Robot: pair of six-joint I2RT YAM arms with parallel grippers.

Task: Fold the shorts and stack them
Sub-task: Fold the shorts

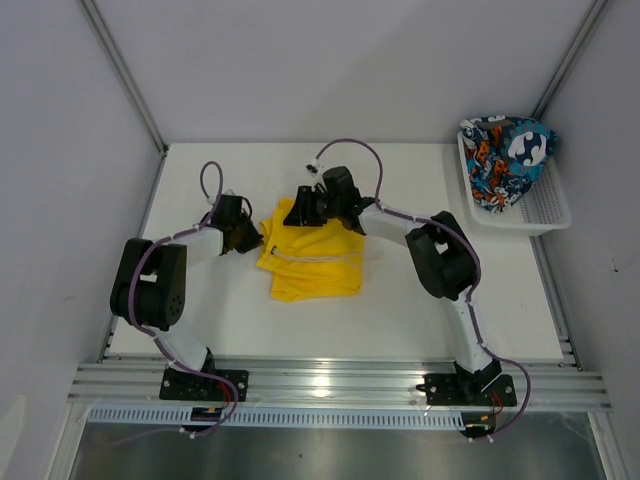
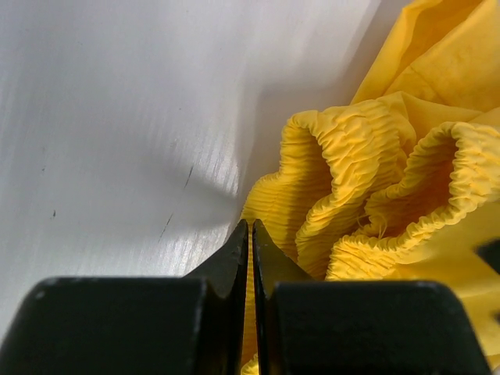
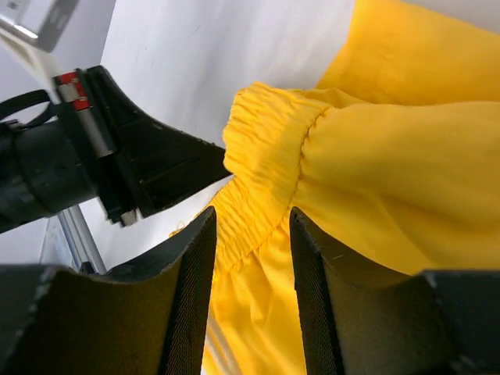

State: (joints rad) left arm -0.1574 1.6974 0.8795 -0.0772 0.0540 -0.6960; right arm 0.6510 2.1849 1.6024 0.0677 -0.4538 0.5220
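The yellow shorts [image 1: 310, 262] lie folded in the middle of the table, their gathered waistband [image 2: 367, 187] bunched up at the left end. My left gripper [image 1: 252, 238] [image 2: 250, 228] is shut on a thin edge of that waistband; yellow cloth shows in the slit between its jaws. My right gripper [image 1: 300, 212] [image 3: 251, 223] is open at the shorts' far edge, with the waistband [image 3: 262, 156] below its empty fingers. The left gripper [image 3: 148, 164] faces it closely. The printed shorts [image 1: 508, 158] sit crumpled in the basket.
A white mesh basket [image 1: 545, 212] stands at the table's far right corner. Grey walls close in the table on the left, back and right. A metal rail [image 1: 330, 385] runs along the near edge by the arm bases.
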